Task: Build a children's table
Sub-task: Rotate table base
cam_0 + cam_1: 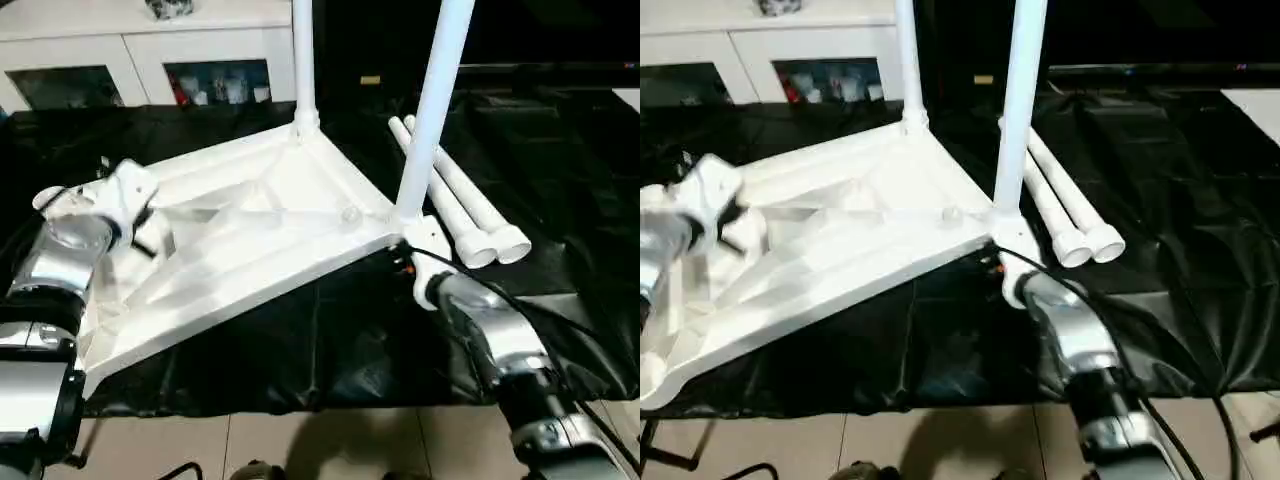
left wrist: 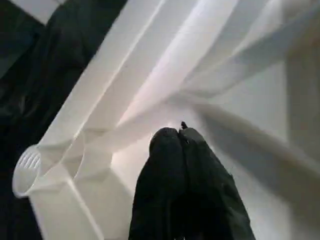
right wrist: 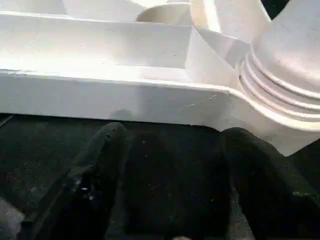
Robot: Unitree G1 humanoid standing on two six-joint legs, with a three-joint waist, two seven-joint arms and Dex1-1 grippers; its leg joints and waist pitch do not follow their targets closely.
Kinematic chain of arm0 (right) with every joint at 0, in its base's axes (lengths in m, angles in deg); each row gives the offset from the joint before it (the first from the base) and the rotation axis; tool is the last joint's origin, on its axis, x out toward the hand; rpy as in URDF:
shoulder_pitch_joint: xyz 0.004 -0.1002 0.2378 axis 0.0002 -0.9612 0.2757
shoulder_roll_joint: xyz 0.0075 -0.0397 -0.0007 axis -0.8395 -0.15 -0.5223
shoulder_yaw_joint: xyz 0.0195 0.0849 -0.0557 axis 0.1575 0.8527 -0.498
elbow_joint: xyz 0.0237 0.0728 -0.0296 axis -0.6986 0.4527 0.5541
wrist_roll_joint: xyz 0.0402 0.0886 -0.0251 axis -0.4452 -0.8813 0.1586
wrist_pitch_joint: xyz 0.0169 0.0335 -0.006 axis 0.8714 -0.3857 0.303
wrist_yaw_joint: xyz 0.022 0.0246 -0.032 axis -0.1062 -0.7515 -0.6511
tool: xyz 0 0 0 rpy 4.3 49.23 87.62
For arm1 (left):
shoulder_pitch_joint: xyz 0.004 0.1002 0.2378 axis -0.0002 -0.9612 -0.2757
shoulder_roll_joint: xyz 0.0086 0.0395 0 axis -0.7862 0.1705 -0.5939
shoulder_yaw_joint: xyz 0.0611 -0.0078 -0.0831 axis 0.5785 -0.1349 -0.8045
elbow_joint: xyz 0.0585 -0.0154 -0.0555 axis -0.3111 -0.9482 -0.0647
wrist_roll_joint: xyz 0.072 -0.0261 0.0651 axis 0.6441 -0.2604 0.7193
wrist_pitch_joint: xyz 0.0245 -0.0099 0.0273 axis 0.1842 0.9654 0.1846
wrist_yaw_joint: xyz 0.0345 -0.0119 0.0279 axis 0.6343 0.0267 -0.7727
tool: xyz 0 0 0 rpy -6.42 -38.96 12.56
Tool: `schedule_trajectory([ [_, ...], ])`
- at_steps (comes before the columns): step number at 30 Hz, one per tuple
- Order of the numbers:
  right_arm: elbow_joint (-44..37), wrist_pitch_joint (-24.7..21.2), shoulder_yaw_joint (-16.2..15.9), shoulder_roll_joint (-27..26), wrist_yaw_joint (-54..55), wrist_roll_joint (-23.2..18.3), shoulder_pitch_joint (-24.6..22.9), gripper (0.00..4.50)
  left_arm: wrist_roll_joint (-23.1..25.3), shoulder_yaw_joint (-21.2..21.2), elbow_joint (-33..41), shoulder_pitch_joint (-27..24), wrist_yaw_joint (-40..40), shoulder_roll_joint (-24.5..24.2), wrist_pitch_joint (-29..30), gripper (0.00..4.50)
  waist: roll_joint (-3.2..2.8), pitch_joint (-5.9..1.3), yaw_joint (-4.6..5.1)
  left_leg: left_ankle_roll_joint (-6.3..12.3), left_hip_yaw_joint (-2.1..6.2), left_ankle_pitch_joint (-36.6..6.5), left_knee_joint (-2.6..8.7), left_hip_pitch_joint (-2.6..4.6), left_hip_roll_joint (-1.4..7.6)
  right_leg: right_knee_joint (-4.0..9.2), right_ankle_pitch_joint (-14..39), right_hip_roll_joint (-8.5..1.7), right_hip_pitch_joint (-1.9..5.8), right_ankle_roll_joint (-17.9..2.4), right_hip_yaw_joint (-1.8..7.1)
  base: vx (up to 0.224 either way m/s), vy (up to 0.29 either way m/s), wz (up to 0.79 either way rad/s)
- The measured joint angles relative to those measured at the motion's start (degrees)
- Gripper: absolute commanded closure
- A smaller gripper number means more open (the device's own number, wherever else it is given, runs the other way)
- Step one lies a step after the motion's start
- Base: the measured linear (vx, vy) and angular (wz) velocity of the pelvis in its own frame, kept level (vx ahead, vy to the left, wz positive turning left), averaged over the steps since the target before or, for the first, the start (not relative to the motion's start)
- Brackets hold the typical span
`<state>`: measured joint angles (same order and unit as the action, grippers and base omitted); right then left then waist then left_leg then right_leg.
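The tabletop [image 1: 250, 240] lies upside down on the black-covered table [image 1: 560, 180], its ribbed underside up, and it is tilted: the left near corner hangs toward the table's near edge. Two legs already stand in the sockets, one at the far corner [image 1: 303, 60] and one at the right corner [image 1: 432, 110]. Two loose legs [image 1: 470, 215] lie side by side on the table, just right of the standing one.

So the work seems about half done; the third leg is the next step. For that, the right gripper [image 3: 170, 165], whose jaws are apart just under the tabletop's edge by the right socket, would have to move over to a loose leg. The left gripper [image 2: 180, 145] has its jaws together, empty, above the ribs near an open socket [image 2: 27, 170].

The tops of both standing legs are cut off. Whether these legs are fully seated I cannot tell.
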<state>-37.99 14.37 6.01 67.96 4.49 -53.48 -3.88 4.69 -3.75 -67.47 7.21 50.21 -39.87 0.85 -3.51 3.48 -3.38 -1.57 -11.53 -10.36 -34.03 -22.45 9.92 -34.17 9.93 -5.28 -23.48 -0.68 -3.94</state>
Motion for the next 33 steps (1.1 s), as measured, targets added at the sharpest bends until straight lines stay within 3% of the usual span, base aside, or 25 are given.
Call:
schedule_trajectory([
  [3,4.03,0.96,0.02,-0.53,-0.1,0.04,2.62,1.85,-0.06,1.16,-0.19,-0.04,3.44,0.13,1.82,4.5,-0.02,0.0,0.06,-0.04,0.02,0.03,0.0,0.03,0.01,-0.06,0.0,0.0,0.0,0.0,-0.02,0.0,0.0,0.0],
  [12,21.59,9.91,1.82,-3.25,-0.28,-0.12,11.5,2.61,1.22,6.84,-0.39,-1.29,20.08,-0.8,4.27,4.5,-0.04,0.01,0.65,-0.19,0.04,0.12,-0.01,0.17,0.05,-0.26,-0.06,0.0,0.0,-0.09,-0.02,0.0,0.0,0.0],
  [16,29.32,12.78,1.81,-4.67,-0.45,0.27,15.31,2.89,-2.29,7.87,7.65,-4.57,33.09,-2.91,6.97,4.5,-0.01,-0.01,0.81,-0.18,-0.02,0.12,-0.01,0.2,0.05,-0.27,-0.05,0.0,-0.01,-0.1,0.02,0.0,0.0,0.0],
  [21,34.61,14.62,1.83,-7.68,-1.01,1.19,17.96,3.2,-8.7,8.03,18.24,-8.82,42.74,-1.28,13.04,4.5,0.06,0.0,0.7,-0.2,-0.04,0.14,-0.06,0.21,0.06,-0.4,-0.05,0.0,-0.03,-0.11,0.04,0.0,0.0,0.0],
  [25,36.06,15.39,1.8,-10.07,-3.69,1.18,18.55,3.59,-10.15,7.99,20.32,-9.07,43.7,2.8,14.26,4.5,0.62,-0.03,0.97,-0.28,-0.04,0.2,-0.14,0.29,0.1,-0.7,-0.04,0.01,-0.11,-0.12,0.06,0.0,0.0,0.0],
  [28,37.63,17.55,1.67,-10.75,-4.56,1.2,19.31,3.99,-10.49,7.82,20.32,-8.95,42.74,4.48,14.29,4.5,0.66,-0.04,1.1,-0.4,-0.02,0.28,-0.14,0.36,0.1,-0.79,-0.04,0.01,-0.1,-0.11,0.07,0.0,0.0,0.0],
  [33,39.44,20.0,2.71,-10.66,-2.69,1.46,20.84,4.44,-9.48,6.61,14.54,-5.87,31.33,9.03,10.16,4.5,0.76,-0.03,0.45,-0.46,0.02,0.32,-0.15,0.39,0.09,-0.83,-0.06,0.01,-0.02,-0.15,0.06,0.0,0.0,0.0],
])
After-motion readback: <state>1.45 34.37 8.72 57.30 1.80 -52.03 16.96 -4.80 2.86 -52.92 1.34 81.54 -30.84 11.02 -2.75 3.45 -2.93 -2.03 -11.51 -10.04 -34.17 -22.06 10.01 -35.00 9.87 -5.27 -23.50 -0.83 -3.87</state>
